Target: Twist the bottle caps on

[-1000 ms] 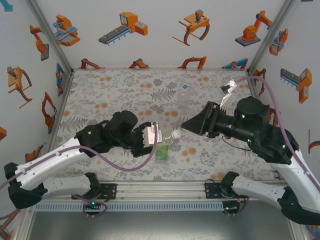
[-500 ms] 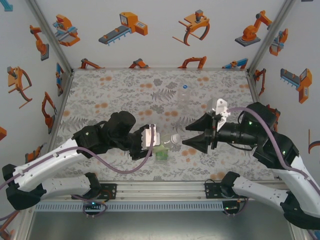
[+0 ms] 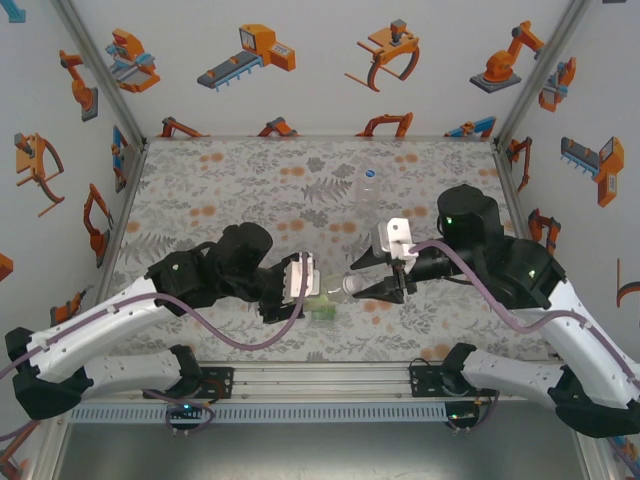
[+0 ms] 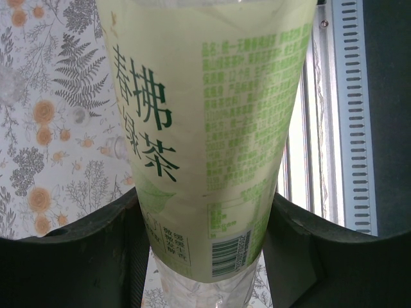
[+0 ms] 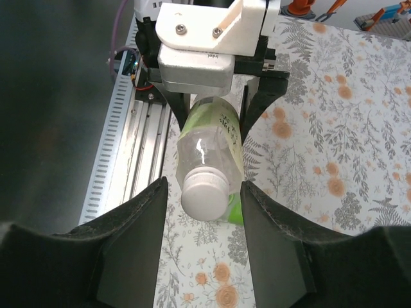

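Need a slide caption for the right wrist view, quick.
The left gripper holds the pale-labelled bottle tilted, cap end up; the right gripper, open, straddles its white cap.

**Top external** — a high, distant vantage beyond the 6 o'clock edge of the patterned table (image 3: 200, 180), tilted down toward 12 o'clock. **Left wrist** — pressed close to the pale yellow-green labelled bottle (image 4: 212, 128), looking along it. **Right wrist**: close, facing the white cap (image 5: 204, 191) end-on, with the left gripper (image 5: 215, 109) at 12 o'clock. All three views share this bottle.
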